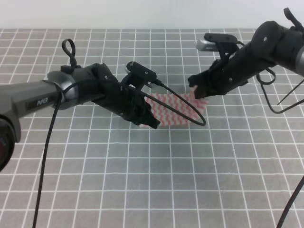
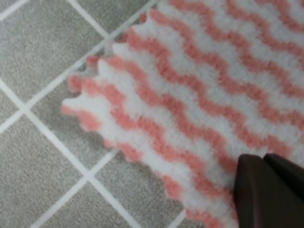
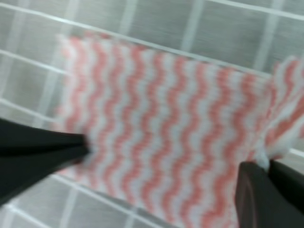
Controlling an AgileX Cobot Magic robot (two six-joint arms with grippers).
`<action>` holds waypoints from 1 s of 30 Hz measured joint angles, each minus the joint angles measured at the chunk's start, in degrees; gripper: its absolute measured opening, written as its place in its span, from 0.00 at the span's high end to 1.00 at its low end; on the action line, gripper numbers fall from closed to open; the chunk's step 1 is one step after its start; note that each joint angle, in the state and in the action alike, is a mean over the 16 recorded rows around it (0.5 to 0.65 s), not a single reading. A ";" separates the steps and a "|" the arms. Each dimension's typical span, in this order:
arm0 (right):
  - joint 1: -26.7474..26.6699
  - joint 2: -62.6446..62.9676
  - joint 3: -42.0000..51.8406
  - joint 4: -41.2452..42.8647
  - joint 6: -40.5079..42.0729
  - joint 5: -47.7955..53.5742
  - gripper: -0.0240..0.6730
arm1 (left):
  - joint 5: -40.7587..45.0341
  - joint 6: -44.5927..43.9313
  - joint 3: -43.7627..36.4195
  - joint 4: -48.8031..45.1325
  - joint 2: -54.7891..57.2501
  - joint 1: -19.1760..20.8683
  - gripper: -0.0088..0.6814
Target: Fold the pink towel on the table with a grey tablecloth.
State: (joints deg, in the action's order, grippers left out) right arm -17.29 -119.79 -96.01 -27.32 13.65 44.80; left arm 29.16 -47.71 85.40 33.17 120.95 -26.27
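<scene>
Two black arms meet over the pink towel [image 1: 178, 110], which lies near the middle of the desk with a grey tablecloth [image 1: 142, 180], a little toward the 1 o'clock side of centre in the high view. The towel rests mostly flat on the white grid, its wavy pink-and-white stripes showing between the arms.

The left claw [image 1: 151, 121] sits at the towel's 9 o'clock end, low on the cloth. In the left wrist view its dark fingertips [image 2: 268, 190] lie close together at 5 o'clock, on or over the towel's near edge, with a pinked corner of the towel [image 2: 118, 109] spread on the grey cloth ahead of them. Whether cloth is pinched there, I cannot tell.

The right claw [image 1: 195, 90] is at the towel's 2 o'clock corner, raised slightly above the desk. In the blurred right wrist view its fingers [image 3: 270, 194] are drawn together on a bunched bit of towel edge [image 3: 280, 142], which lifts off the surface. The opposite arm's tip [image 3: 42, 152] enters at 9 o'clock, touching the towel's far end.
</scene>
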 joint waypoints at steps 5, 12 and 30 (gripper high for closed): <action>-0.43 0.06 -1.04 -4.10 3.00 1.40 0.99 | -0.11 -0.03 0.02 0.06 -0.63 0.07 0.99; -1.52 0.10 -1.26 -7.53 5.30 1.82 0.99 | 0.58 -0.08 0.02 0.24 -4.39 0.51 0.99; -5.33 -1.40 -1.29 -15.55 7.65 -0.92 0.99 | 6.33 2.08 -0.02 0.75 -17.72 1.34 0.99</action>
State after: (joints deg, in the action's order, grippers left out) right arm -22.62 -121.20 -97.30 -42.87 21.30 43.88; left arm 35.49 -45.63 85.38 33.91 103.23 -24.93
